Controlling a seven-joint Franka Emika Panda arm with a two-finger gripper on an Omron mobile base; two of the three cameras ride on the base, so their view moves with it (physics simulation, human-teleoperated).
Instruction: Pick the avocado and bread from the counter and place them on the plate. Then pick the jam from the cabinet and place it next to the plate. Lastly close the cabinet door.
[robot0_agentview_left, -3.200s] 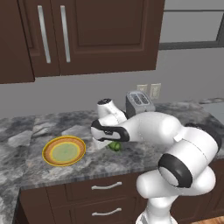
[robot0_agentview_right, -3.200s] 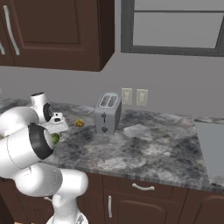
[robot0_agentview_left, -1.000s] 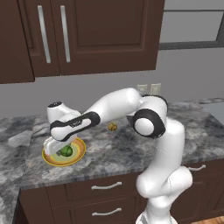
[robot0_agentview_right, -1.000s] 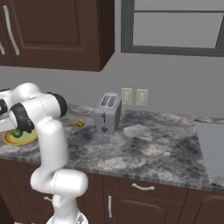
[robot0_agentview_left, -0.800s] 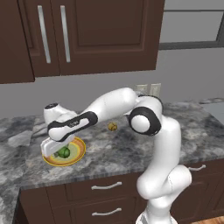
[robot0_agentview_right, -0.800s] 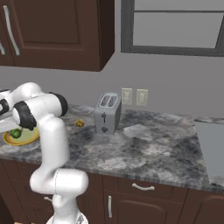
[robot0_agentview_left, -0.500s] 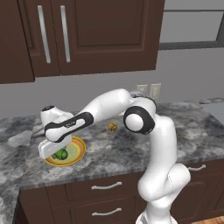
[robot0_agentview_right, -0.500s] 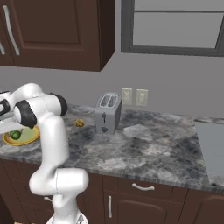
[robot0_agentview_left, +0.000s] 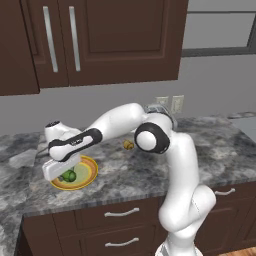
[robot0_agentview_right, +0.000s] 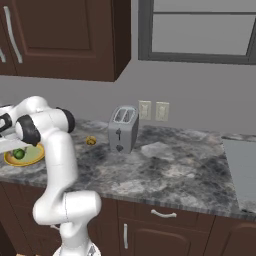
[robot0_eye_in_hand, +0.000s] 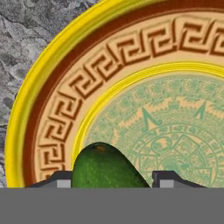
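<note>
The cabinet (robot0_agentview_left: 100, 40) is hanging dark brown above, its panelled doors standing closed with long silver bar handles. Below it the grey marbled table (robot0_agentview_left: 210, 150) is stretching across over dark drawers, carrying a silver toaster (robot0_agentview_right: 123, 129) toward the back wall. The white arm is reaching out low over the plate (robot0_agentview_left: 86, 172), which is lying flat at the table's 9 o'clock side, showing a bright yellow rim, a brown key-pattern band and a pale green patterned centre. The tool (robot0_eye_in_hand: 112, 180) is pinching the avocado (robot0_eye_in_hand: 105, 168), a glossy dark green oval, right over the plate's inner ring; whether the fruit is touching the plate I cannot tell. The bread (robot0_agentview_left: 128, 145), a small golden-brown lump, is sitting on the table at 2 o'clock from the plate, well apart from it.
</note>
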